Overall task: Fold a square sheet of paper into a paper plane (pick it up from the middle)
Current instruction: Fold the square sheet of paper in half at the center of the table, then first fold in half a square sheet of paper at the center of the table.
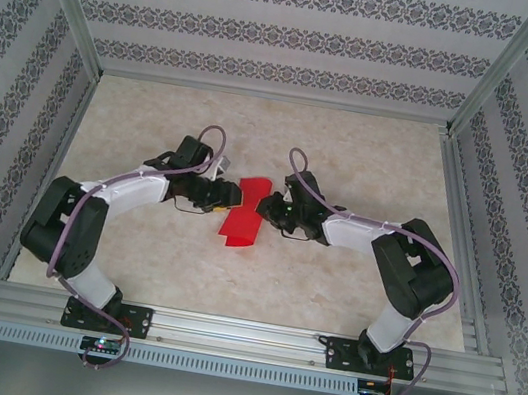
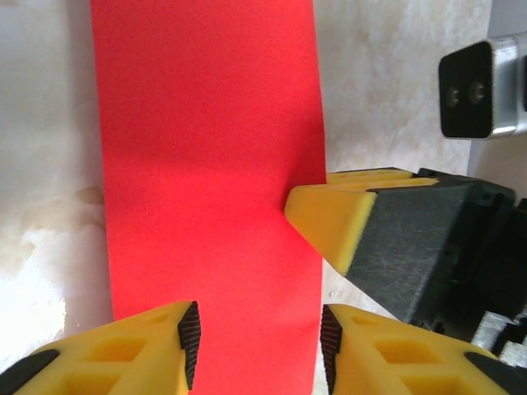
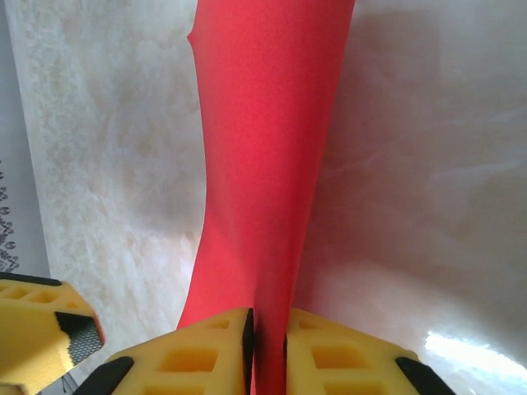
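Red and folded into a narrow strip, the sheet of paper point(image 1: 240, 220) is found at the middle of the marble-patterned table point(image 1: 371, 165), between the two wrists. The right gripper point(image 3: 268, 350) is opening slightly around one edge of the strip, apparently so that the folded layers can be let go. The left gripper point(image 2: 259, 337) is set astride the paper with its jaws apart and nothing pinched, probably so that a second hold can be taken for the next crease
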You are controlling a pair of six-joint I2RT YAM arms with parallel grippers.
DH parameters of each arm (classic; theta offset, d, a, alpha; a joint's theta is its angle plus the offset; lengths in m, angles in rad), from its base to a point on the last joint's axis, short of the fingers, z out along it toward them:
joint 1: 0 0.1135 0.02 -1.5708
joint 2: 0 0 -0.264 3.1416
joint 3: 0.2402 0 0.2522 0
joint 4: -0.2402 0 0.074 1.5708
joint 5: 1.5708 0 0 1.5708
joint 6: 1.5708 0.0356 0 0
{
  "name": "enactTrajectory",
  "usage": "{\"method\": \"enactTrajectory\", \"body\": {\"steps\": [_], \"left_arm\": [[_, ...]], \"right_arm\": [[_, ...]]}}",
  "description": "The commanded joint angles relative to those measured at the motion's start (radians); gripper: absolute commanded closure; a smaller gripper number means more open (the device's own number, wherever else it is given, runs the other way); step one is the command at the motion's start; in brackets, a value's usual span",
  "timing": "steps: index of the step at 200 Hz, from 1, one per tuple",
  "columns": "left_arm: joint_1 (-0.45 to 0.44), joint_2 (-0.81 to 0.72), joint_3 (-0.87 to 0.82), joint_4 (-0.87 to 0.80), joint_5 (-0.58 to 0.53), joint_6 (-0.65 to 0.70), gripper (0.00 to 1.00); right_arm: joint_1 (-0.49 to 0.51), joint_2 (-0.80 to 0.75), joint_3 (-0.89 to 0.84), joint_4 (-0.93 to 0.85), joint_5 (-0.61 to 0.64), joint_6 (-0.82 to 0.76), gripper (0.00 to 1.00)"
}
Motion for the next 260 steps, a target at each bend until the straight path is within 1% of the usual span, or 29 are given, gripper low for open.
{"method": "enactTrajectory", "body": {"steps": [1,29,94,117,148,171,182,209,260], "left_arm": [[-0.018,0.040,0.030,0.062,0.011,-0.003,0.58],[-0.044,0.090,0.041,0.065,0.003,0.008,0.62],[-0.071,0.173,0.054,0.068,-0.023,0.029,0.69],[-0.078,0.195,0.057,0.054,-0.040,0.045,0.71],[-0.083,0.211,0.056,0.033,-0.071,0.068,0.72],[-0.085,0.218,0.052,0.025,-0.087,0.080,0.72],[-0.085,0.219,0.051,0.024,-0.090,0.085,0.73],[-0.085,0.209,0.047,0.025,-0.085,0.089,0.73],[-0.084,0.183,0.055,0.024,-0.068,0.090,0.71]], "right_arm": [[-0.011,0.020,-0.018,0.022,-0.012,-0.031,0.82],[-0.021,0.028,-0.032,0.004,-0.004,-0.058,0.81],[-0.021,0.048,-0.029,-0.043,0.008,-0.096,0.78],[-0.021,0.040,-0.020,-0.070,0.015,-0.112,0.75],[-0.024,0.017,0.011,-0.142,0.028,-0.144,0.70],[-0.031,-0.009,0.046,-0.245,0.070,-0.194,0.62],[-0.034,-0.018,0.058,-0.268,0.079,-0.208,0.60],[-0.039,-0.018,0.101,-0.276,0.077,-0.224,0.59],[-0.050,0.107,0.254,-0.351,0.081,-0.285,0.60]]}}
